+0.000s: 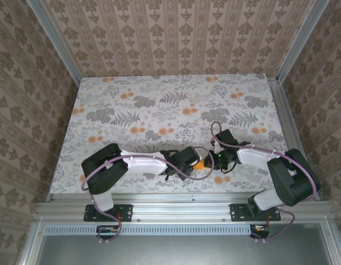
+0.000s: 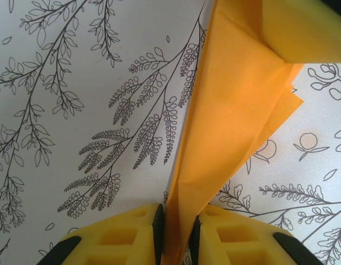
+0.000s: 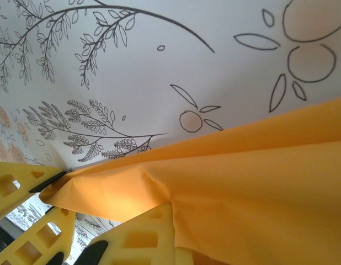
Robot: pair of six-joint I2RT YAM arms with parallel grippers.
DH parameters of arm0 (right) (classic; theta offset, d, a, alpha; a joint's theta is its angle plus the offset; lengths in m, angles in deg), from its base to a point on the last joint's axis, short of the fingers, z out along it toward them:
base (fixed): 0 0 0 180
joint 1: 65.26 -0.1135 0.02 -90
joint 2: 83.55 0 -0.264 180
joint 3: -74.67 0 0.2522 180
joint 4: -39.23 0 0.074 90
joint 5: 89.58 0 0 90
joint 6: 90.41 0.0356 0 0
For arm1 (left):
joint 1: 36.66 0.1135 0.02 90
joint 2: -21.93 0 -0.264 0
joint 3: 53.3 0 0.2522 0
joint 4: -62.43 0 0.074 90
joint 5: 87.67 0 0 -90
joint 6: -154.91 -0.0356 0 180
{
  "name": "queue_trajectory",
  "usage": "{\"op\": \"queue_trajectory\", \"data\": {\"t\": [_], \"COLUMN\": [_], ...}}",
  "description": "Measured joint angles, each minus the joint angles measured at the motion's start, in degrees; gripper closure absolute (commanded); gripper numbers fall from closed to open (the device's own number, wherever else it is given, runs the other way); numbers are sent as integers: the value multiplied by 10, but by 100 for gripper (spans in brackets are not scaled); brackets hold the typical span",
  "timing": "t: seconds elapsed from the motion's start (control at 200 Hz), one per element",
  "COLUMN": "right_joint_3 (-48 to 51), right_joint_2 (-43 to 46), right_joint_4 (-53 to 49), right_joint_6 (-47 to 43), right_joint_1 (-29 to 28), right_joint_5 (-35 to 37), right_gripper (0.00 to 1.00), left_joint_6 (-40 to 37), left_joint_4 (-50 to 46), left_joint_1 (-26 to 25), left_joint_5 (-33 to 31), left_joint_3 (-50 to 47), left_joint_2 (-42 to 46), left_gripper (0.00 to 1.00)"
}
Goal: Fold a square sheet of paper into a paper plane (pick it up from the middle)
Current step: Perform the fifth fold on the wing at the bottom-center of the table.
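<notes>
Now my left gripper's part-open fingers stand around one end of the square sheet of paper (image 2: 231, 121); my right gripper (image 1: 213, 161) pinches the other. Its long fold runs between them.

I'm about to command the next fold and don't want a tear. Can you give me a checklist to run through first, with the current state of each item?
1. Left gripper jaws pinching the paper sheet: not ok, they are part open around it.
2. Right gripper jaws shut on the same sheet: ok.
3. Sheet free of wrinkles at the right grip: not ok, it puckers there.
4. Sheet lifted off the table: cannot tell.
5. Gap between the grippers, paper spanning it: ok.
</notes>
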Motion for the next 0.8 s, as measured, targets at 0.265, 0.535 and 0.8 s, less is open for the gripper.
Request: {"op": "queue_trajectory", "data": {"t": [0.265, 0.535, 0.8], "right_joint_3": [1, 1, 1], "right_joint_2": [1, 3, 4], "right_joint_4": [0, 0, 0], "right_joint_6": [0, 0, 0], "right_joint_1": [-5, -9, -15], "right_joint_5": [6, 13, 21], "right_gripper": [100, 100, 100], "left_joint_6": [-1, -1, 16], "left_joint_4": [-10, -29, -43], "left_joint_1": [0, 0, 30], "left_joint_5": [9, 42, 129], "left_joint_3": [6, 6, -1], "left_joint_2": [0, 15, 98], "left_gripper": [73, 69, 70]}}
